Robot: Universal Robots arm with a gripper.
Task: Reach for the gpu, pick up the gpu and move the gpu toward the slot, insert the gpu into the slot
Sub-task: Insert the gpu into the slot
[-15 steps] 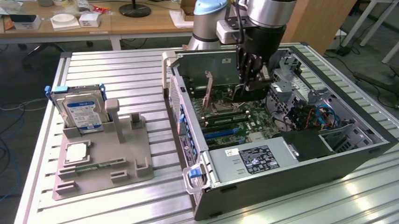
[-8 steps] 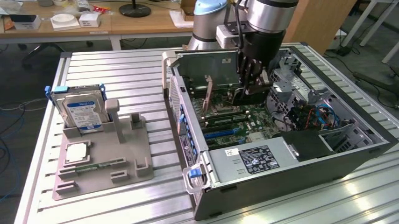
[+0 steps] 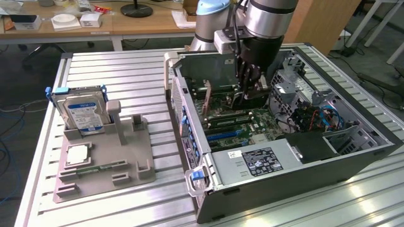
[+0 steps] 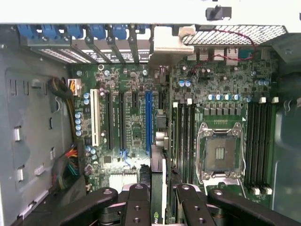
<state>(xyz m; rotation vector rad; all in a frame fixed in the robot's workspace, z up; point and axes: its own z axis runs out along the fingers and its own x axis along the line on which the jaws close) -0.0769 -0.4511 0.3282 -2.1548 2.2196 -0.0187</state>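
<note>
Watching from my station, I saw the gripper (image 3: 248,96) down inside the open computer case (image 3: 303,175), over the motherboard (image 4: 131,94). Its 2 fingers (image 4: 138,207) were clamped on the gpu (image 4: 159,188), which stood on edge between them. In the wrist view the card appeared edge-on, as 1 thin dark line running toward the case's rear wall with its row of blue clips (image 4: 99,32). It sat just beside the long blue slot (image 4: 148,120), between that slot and the memory slots next to the CPU socket (image 4: 221,153). I could not tell whether its lower edge touched the board. Outside the case, toward the exterior view's left, the hard drive (image 3: 84,112) stood upright in a grey holder (image 3: 142,151) on the slatted metal table (image 3: 126,75).
</note>
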